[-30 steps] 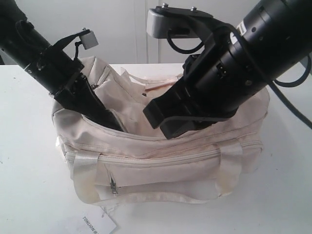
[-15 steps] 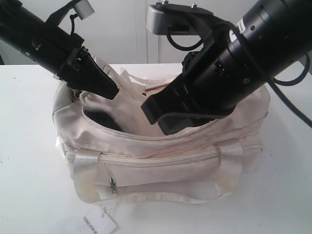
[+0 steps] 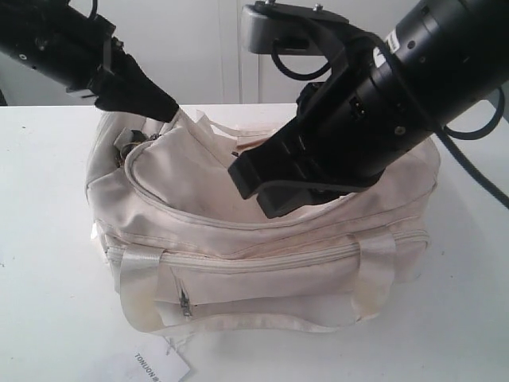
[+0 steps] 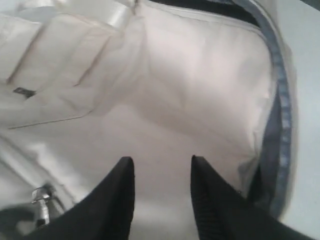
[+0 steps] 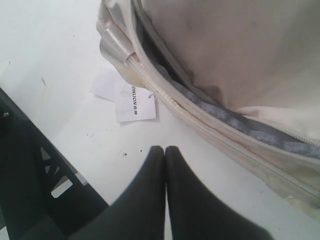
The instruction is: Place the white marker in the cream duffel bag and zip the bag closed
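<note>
The cream duffel bag (image 3: 262, 255) stands in the middle of the white table, its curved flap (image 4: 175, 100) lying over the top opening. My left gripper (image 3: 165, 108) hangs above the bag's back left corner; the left wrist view shows it (image 4: 162, 160) open and empty over the flap. My right gripper (image 3: 258, 191) hovers over the table in front of the bag. In the right wrist view it (image 5: 165, 147) is shut on nothing, over the table beside the bag (image 5: 225, 50), whose zip (image 5: 240, 125) gapes there. The white marker is hidden.
A white printed paper tag (image 3: 159, 368) lies on the table (image 3: 48, 239) at the bag's front left corner and shows again as the tag (image 5: 135, 102) in the right wrist view. A small zip pocket (image 3: 184, 302) is on the bag's front. A metal ring (image 4: 42, 197) hangs near the left fingers.
My left gripper has risen out of the bag's opening, up and to the left. The flap now covers the dark opening. The right arm has barely moved.
</note>
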